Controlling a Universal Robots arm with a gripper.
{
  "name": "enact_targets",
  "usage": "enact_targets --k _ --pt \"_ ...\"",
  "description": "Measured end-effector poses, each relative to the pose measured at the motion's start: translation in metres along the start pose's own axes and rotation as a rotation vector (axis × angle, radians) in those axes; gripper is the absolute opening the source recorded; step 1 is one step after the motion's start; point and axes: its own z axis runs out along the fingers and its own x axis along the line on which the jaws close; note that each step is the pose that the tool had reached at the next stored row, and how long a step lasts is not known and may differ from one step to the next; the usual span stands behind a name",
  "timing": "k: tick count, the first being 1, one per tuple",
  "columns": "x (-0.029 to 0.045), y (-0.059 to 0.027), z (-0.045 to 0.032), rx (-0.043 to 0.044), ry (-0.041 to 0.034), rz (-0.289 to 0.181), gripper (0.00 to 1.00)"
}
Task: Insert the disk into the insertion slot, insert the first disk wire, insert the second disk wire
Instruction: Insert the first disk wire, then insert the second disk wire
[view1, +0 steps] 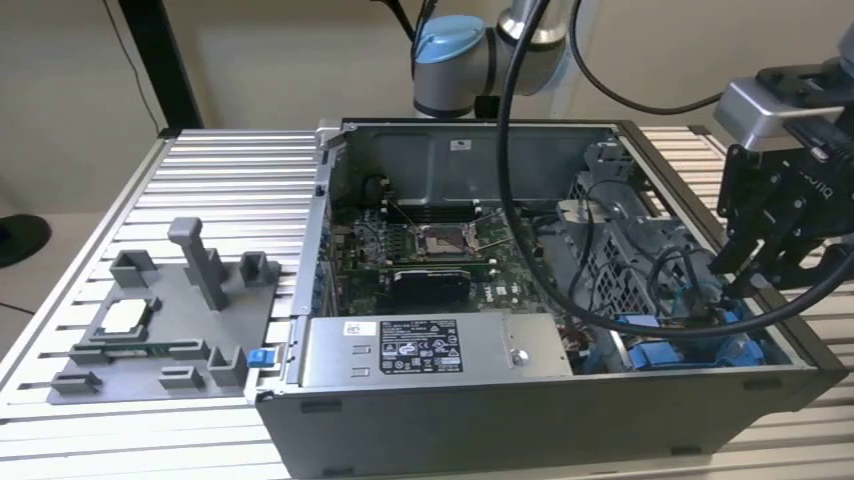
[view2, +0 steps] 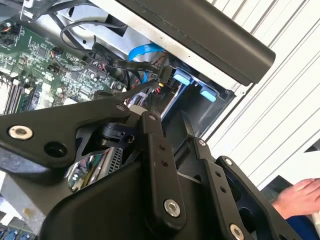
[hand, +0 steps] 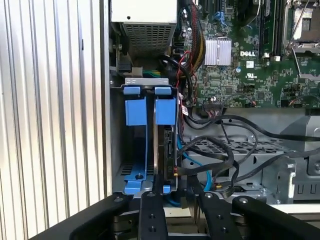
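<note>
Gripper (view1: 761, 272) fingers apart, nothing clamped, hanging over the case (view1: 534, 420) at its near corner on the exterior view's right. Disk (hand: 167, 150) stands on edge in its bay in that corner, with its blue caddy tab (hand: 165, 111) at one end. A second blue caddy (hand: 135, 111) is just beside it. Blue cable (hand: 196, 162) and black cables (hand: 225, 150) lie next to the disk. Power-supply box (view1: 414, 352) carries a white printed label; can't make out the text.

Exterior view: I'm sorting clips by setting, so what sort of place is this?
Probably a robotics lab bench for computer assembly: an open computer case on a slatted metal table, a grey fixture block beside it, a robot arm behind.
</note>
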Motion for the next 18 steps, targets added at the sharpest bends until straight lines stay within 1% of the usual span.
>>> enact_targets --k 8,18 --pt "-0.0001 -0.0012 -0.0001 -0.0001 0.0006 0.0 1.0" --pt "-0.0003 -0.0128 0.0003 -0.0004 0.0005 0.0 1.0"
